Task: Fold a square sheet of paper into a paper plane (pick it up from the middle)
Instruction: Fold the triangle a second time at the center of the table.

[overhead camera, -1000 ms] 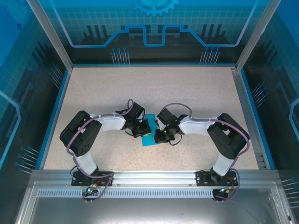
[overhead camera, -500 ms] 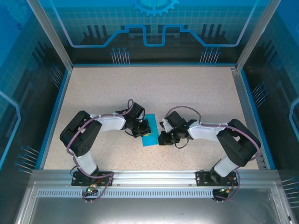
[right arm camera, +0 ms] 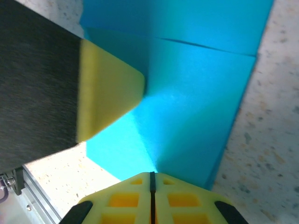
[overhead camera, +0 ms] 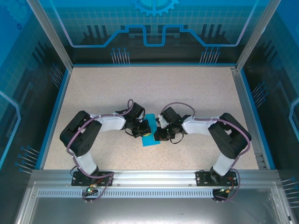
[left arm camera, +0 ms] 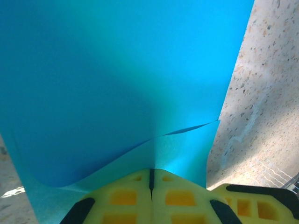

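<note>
Reaching left arm: bent in from the left side of the table, with its wrist pointing right toward the centre.
Left gripper: jaws closed, the yellow fingers pressed flat together. The tips rest on the sheet. Whether any paper is nipped in the seam cannot be told.
Square sheet of paper: bright cyan, lying on the table between the two grippers as a narrow folded strip that runs away from the arm bases. In the left wrist view one layer laps over another and a soft ridge rises from the fingertips. In the right wrist view a straight layer edge crosses near the top.
Right gripper: jaws closed, yellow fingers together and the tips on the paper's right side. A finger of the left gripper lies on the sheet just opposite.
Right arm: folded in from the right, mirroring the left.
Table: speckled beige with a blue border.
</note>
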{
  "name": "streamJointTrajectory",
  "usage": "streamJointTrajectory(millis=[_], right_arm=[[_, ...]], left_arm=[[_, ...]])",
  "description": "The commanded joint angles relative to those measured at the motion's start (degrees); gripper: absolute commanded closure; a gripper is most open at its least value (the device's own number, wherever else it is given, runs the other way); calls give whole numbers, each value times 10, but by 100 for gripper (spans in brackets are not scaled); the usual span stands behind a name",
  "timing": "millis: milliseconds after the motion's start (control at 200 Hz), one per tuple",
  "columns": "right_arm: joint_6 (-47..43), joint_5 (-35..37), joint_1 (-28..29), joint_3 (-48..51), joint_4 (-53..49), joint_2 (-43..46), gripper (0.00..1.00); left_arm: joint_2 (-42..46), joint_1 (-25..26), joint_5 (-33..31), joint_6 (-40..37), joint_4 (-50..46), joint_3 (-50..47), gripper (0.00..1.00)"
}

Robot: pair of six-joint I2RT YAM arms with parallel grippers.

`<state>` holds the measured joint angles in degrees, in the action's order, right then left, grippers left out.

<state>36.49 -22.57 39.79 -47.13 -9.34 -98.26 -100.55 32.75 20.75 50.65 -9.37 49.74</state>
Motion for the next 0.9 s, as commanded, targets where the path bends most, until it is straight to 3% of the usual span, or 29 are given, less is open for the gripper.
streamJointTrajectory(millis=[0,305,545,895], right_arm=[[-16,3,-14,29,-30,13,92],[-29,16,-27,60,-56,29,92],[-21,16,-26,45,-62,9,93],[-5,34,-21,37,-79,-2,93]], left_arm=[[-4,1,-39,-8,-42,-10,95],[0,2,-32,-13,-22,-3,94],[45,6,67,-30,77,-9,88],[43,45,65,-6,95,-33,88]])
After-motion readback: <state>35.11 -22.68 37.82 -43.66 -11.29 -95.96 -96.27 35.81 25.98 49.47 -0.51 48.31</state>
